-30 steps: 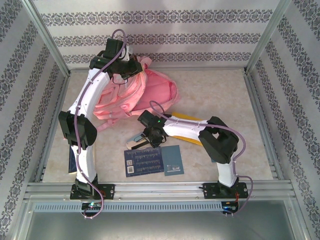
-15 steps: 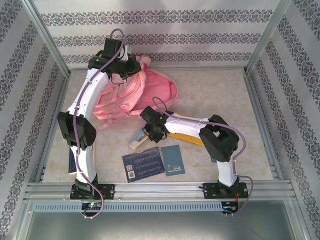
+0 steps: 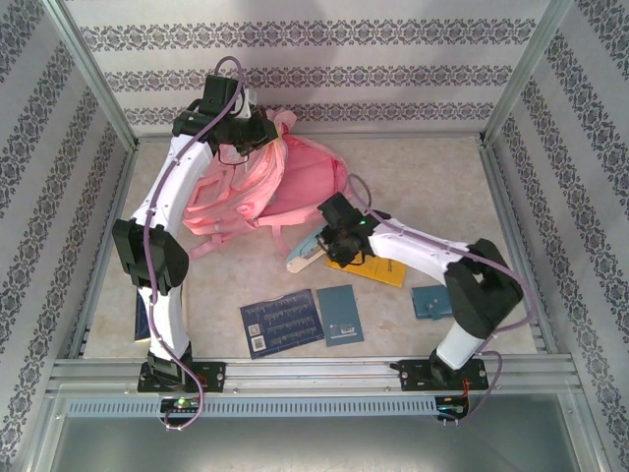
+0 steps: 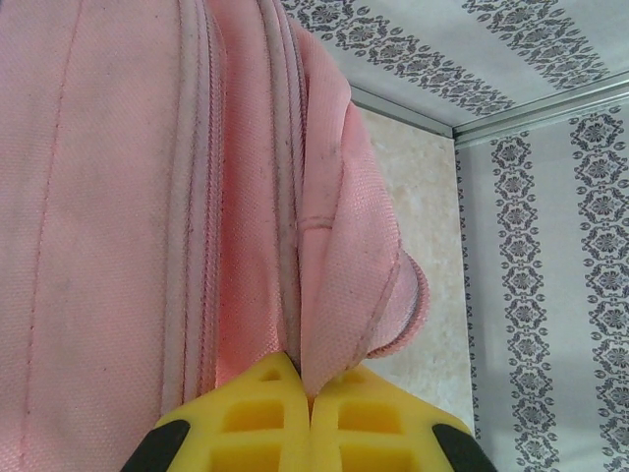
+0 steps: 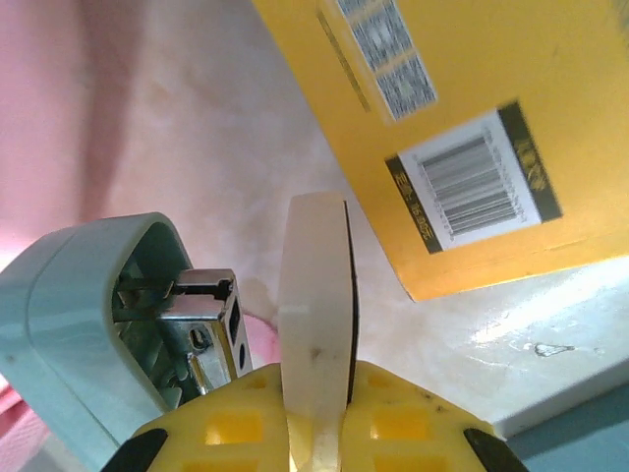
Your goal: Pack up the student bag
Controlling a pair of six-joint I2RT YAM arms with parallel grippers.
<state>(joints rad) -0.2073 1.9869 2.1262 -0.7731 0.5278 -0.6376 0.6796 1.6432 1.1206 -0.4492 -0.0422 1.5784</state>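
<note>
The student bag (image 3: 295, 187), a large pink backpack, lies at the back left of the table. My left gripper (image 3: 257, 133) is at its top edge, shut on a fold of the pink fabric (image 4: 334, 295), with the yellow fingers (image 4: 256, 413) pressed together. My right gripper (image 3: 339, 241) is just in front of the bag, shut on a stapler (image 3: 305, 254). In the right wrist view the jaws clamp the stapler's cream base (image 5: 314, 285), and its pale teal top (image 5: 79, 305) hinges open to the left, with the metal magazine showing.
A yellow book (image 3: 385, 268) lies under my right forearm, its barcode (image 5: 477, 182) facing up. Two blue books (image 3: 282, 323) (image 3: 340, 315) lie near the front edge and a small teal one (image 3: 432, 302) to the right. Another dark item (image 3: 142, 315) is beside the left arm's base.
My right gripper closed on the stapler and carried it right and back toward the bag. The arm's swing uncovered the small teal book. The left arm held still.
</note>
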